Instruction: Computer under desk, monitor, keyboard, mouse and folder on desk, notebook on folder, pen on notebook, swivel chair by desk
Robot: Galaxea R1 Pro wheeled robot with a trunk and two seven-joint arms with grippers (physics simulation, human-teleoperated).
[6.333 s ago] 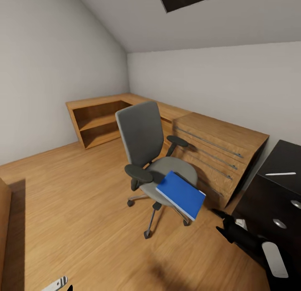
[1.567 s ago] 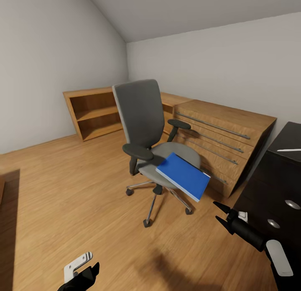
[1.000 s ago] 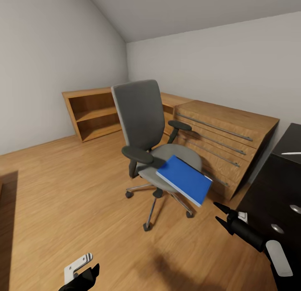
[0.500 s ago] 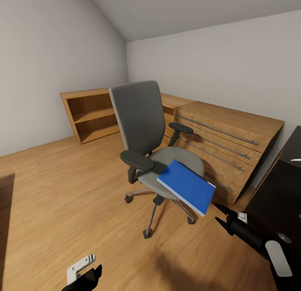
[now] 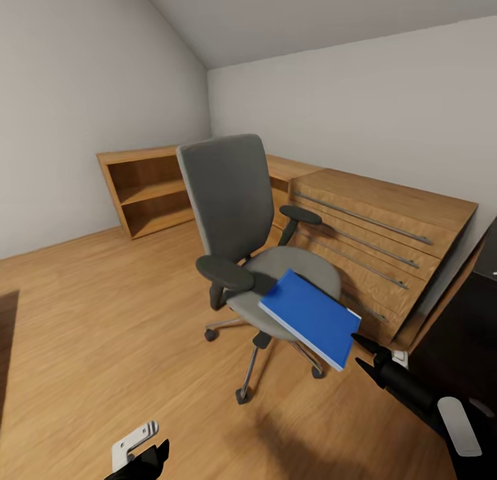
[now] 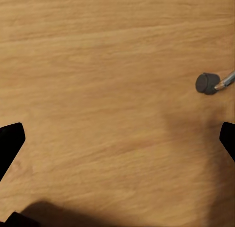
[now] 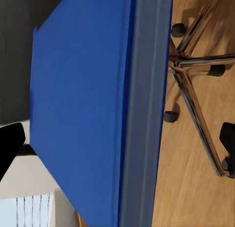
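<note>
The swivel chair (image 5: 252,238) stands on the wooden floor (image 5: 103,307) in front of the light wooden cabinets (image 5: 373,238), and the folder (image 5: 309,317) lies tilted on the front of its seat, with its lower corner overhanging the seat edge toward 5 o'clock. The right gripper (image 5: 366,356) hangs just beside that corner, its fingers (image 5: 361,341) spread and holding nothing; in the right wrist view the folder's edge (image 7: 142,109) sits between the 2 tips. The left gripper (image 6: 117,139) hovers over bare floor, fingers apart, with 1 chair castor (image 6: 207,83) nearby. The desk (image 5: 469,328) is a dark mass at 4 o'clock, though too little of it shows to be sure of its edge. The main risk is that a nudge from the open fingers tips the overhanging folder off the seat, or rolls the chair away on its castors before a grip closes.
</note>
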